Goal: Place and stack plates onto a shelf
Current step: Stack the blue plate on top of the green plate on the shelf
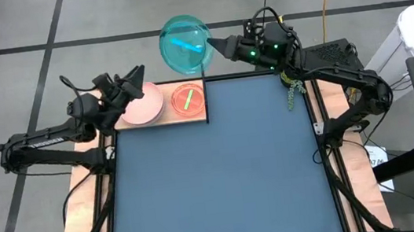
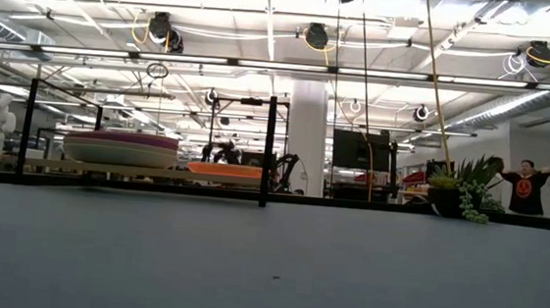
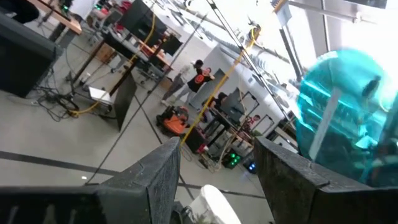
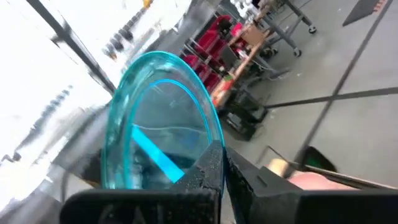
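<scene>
The shelf [image 1: 166, 119] stands at the table's far left corner. On its left half rests a stack topped by a salmon pink plate [image 1: 142, 104], seen as a stack of larger plates [image 2: 121, 148] in the low view. On its right half lies an orange plate [image 1: 187, 100] with a green stripe. A see-through teal plate [image 1: 185, 45] with a lighter stripe hangs beyond the shelf's far edge, with my right gripper [image 1: 210, 46] shut on it. My left gripper [image 1: 135, 77] stands open over the pink plate's far-left side, with nothing between its fingers [image 3: 155, 177]. My right gripper pinches the teal plate's rim [image 4: 208, 155] between its two fingers, on the side of the plate toward the table's right. The fingers lie about level and come from the right. The plate is lifted clear, above and beyond the shelf, its face mostly upward.
The dark blue tabletop [image 1: 221, 170] spreads out near of the shelf. Thin black uprights [image 2: 268, 152] stand at the shelf's ends. A small green plant [image 1: 292, 89] hangs by the right arm at the table's far right. A person [image 2: 526, 186] stands far off in the room.
</scene>
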Controlling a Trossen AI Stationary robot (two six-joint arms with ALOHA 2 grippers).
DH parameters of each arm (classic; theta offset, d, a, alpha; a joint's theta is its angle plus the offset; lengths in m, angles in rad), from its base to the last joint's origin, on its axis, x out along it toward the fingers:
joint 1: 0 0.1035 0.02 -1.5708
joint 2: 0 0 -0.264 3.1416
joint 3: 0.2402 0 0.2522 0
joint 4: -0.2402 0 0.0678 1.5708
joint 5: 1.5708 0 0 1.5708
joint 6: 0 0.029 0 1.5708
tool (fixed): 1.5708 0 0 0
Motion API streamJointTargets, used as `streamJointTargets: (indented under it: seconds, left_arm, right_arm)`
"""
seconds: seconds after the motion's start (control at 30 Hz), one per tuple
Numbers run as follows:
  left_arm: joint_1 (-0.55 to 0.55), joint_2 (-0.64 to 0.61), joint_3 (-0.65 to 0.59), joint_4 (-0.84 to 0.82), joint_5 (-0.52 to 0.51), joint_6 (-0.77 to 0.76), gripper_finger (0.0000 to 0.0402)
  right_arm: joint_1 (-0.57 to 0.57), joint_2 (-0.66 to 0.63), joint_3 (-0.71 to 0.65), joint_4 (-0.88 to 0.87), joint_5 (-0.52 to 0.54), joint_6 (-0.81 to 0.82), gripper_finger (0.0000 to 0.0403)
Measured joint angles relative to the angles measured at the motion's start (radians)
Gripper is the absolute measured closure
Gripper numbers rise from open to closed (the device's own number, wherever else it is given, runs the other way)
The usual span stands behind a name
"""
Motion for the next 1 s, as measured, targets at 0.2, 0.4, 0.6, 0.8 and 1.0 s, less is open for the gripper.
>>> streamJointTargets:
  seconds: [0.2, 0.4, 0.6, 0.8, 1.0]
  left_arm:
    - [-0.040, 0.000, 0.000, 0.001, 0.000, 0.009, 0.0195]
    - [-0.066, 0.000, 0.000, -0.002, 0.000, 0.049, 0.0195]
    - [-0.070, -0.002, 0.000, -0.014, 0.000, 0.067, 0.0195]
    - [-0.069, -0.012, 0.000, -0.063, -0.008, 0.059, 0.0195]
    - [-0.067, -0.044, 0.000, -0.186, -0.045, -0.022, 0.0195]
  right_arm:
    - [0.002, 0.018, -0.048, 0.144, -0.044, 0.147, 0.0403]
    - [0.005, 0.016, -0.142, 0.222, -0.097, 0.370, 0.0403]
    - [0.057, -0.016, -0.229, 0.221, -0.089, 0.445, 0.0403]
    - [0.095, -0.069, -0.355, 0.224, -0.045, 0.552, 0.0403]
    - [0.114, -0.097, -0.545, 0.238, -0.017, 0.675, 0.0403]
